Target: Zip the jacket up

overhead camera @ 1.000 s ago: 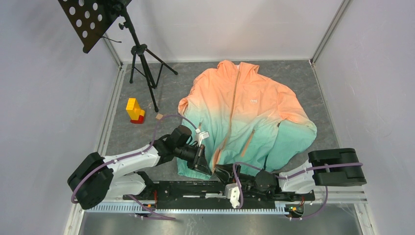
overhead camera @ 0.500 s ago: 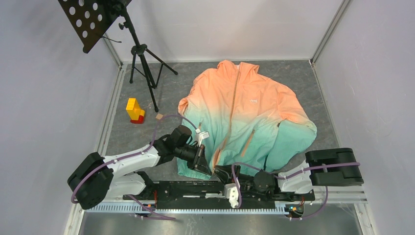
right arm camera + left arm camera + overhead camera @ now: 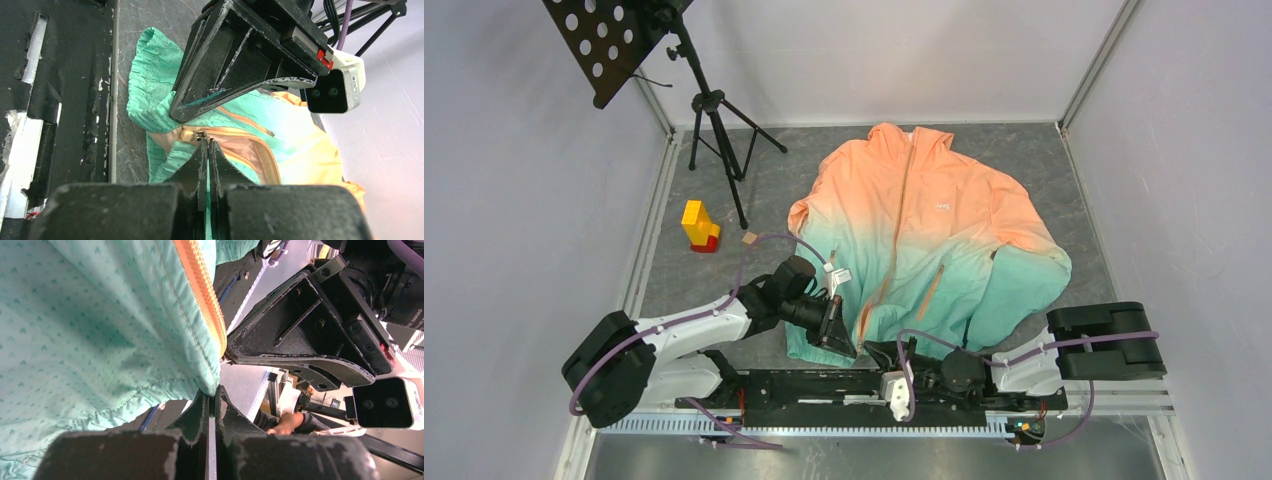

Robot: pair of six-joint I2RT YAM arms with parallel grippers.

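The jacket (image 3: 924,230) lies flat on the grey table, peach-orange at the far end and teal at the near hem, its tan centre zipper (image 3: 894,240) open over the lowest part. My left gripper (image 3: 842,345) is at the hem; in the left wrist view it (image 3: 214,390) is shut on the teal hem corner (image 3: 207,375) beside the orange zipper tape (image 3: 202,285). My right gripper (image 3: 876,350) sits just right of it; in the right wrist view it (image 3: 206,142) is shut on the zipper pull at the tan slider (image 3: 192,135).
A black music stand on a tripod (image 3: 714,130) stands at the far left. A yellow and red block (image 3: 699,227) and a small tan piece (image 3: 750,238) lie left of the jacket. The black base rail (image 3: 824,385) runs along the near edge. Walls enclose the table.
My right arm has shifted slightly to the left, towards the hem. My left arm and the jacket have stayed as they were.
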